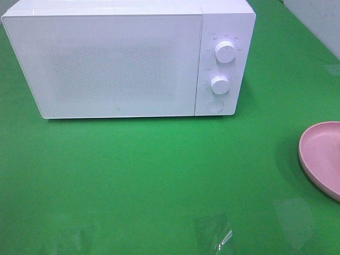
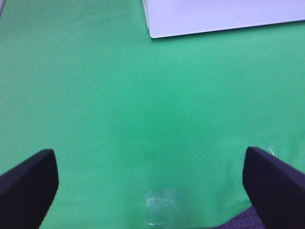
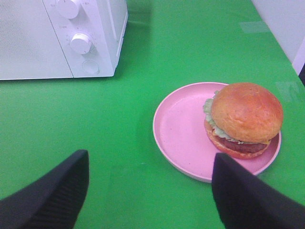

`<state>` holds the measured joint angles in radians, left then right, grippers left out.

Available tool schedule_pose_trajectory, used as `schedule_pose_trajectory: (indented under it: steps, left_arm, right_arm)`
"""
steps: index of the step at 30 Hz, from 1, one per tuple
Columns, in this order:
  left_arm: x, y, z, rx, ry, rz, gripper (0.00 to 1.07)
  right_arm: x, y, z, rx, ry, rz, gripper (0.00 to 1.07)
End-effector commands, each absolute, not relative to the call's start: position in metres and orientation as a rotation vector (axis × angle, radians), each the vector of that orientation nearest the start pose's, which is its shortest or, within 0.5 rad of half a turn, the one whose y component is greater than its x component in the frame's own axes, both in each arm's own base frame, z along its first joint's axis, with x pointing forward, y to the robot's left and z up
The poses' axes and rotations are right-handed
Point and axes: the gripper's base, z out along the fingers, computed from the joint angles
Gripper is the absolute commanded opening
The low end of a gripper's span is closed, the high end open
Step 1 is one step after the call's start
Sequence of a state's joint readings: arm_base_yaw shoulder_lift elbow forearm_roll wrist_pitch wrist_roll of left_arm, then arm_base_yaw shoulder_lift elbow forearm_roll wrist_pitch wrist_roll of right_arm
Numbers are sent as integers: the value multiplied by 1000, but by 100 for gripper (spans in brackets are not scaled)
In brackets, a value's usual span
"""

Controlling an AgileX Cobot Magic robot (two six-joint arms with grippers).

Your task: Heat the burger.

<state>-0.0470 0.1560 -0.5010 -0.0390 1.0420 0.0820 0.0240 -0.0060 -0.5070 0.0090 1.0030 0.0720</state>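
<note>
The burger (image 3: 243,118), with a glossy brown bun, green lettuce and a dark patty, sits on a pink plate (image 3: 181,131) on the green table; only the plate's rim (image 1: 321,156) shows at the right edge of the high view. A white microwave (image 1: 127,58) stands at the back with its door closed. My right gripper (image 3: 150,191) hovers open above the table, short of the plate, nothing between its fingers. My left gripper (image 2: 147,183) is wide open over bare green cloth near the microwave's corner (image 2: 214,16). Neither gripper appears in the high view.
The microwave has two round knobs (image 1: 225,52) (image 1: 219,84) and a round button (image 1: 214,105) on its right panel. Green cloth (image 1: 159,175) covers the table. A pale wall edge (image 1: 319,21) borders the far right.
</note>
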Motion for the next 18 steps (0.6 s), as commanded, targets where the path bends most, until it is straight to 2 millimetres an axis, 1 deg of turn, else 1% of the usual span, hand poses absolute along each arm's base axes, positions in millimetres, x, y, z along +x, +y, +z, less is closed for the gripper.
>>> schedule_pose_trajectory:
  steps: [1, 3, 4, 6, 18]
  left_arm:
    - [4, -4, 279, 46, 2071, 17, 98]
    - [1, -4, 279, 37, 2052, 24, 98]
    - [-5, -4, 279, 31, 2011, 30, 98]
    - [-9, -4, 278, 31, 1988, 32, 98]
    - [-8, -4, 279, 32, 1992, 31, 98]
  right_arm:
    - [-8, 1, 284, 39, 1950, 66, 71]
    - [-8, 1, 284, 39, 1950, 66, 71]
    - [-8, 1, 284, 39, 1950, 66, 71]
    - [-8, 1, 284, 39, 1950, 66, 71]
    - [-7, 1, 284, 39, 1954, 65, 71]
